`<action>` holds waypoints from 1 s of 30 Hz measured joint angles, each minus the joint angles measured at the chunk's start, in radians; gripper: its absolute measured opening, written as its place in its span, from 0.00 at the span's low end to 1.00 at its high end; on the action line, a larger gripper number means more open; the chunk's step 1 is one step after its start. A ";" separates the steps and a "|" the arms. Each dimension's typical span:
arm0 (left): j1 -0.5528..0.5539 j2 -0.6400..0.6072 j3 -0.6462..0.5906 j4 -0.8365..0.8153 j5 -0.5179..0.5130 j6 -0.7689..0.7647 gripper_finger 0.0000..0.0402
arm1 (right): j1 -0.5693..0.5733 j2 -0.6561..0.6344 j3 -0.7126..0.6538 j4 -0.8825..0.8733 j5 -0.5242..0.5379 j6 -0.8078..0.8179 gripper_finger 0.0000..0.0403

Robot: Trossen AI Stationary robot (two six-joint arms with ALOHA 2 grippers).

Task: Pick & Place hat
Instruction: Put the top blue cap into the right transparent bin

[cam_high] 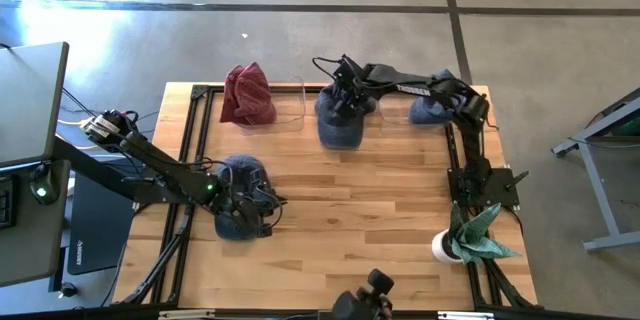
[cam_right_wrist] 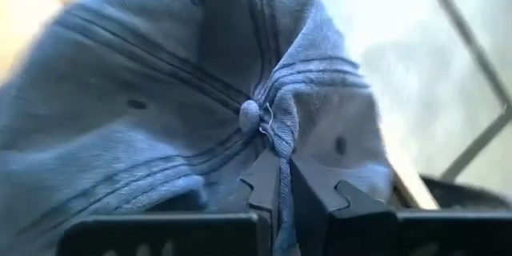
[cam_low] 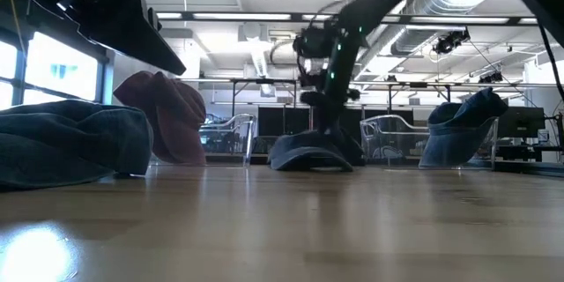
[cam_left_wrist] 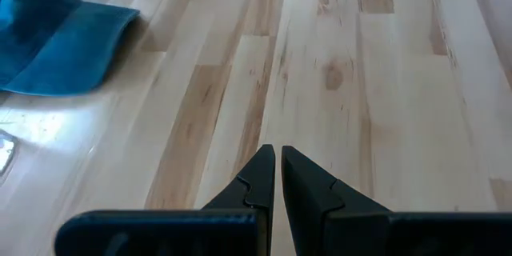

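Right gripper [cam_right_wrist: 282, 178] sits on the blue cap [cam_high: 340, 120] at the table's [cam_high: 380, 220] far edge, between the red cap [cam_high: 247, 95] and a second blue cap [cam_high: 432, 110]; its fingers pinch a fold of crown fabric beside the top button [cam_right_wrist: 250, 115]. Left gripper [cam_left_wrist: 277, 178], fingers pressed together and empty, hovers over bare wood near a third blue cap [cam_high: 240, 210] at the left.

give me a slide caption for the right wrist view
Right claw shut on the crown fabric of a blue denim hat, pinching a fold just below its top button.
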 joint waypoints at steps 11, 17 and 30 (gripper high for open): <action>-0.120 -0.034 0.001 0.028 -0.271 0.059 0.05 | 0.244 -0.321 -0.037 0.032 0.328 -0.047 0.01; -0.238 -0.037 0.001 0.151 -0.312 0.205 0.05 | 0.530 -0.423 -0.276 0.088 0.361 0.093 0.01; -0.288 -0.037 0.001 0.252 -0.256 0.282 0.05 | 0.999 -0.391 -0.843 0.800 0.019 0.387 0.07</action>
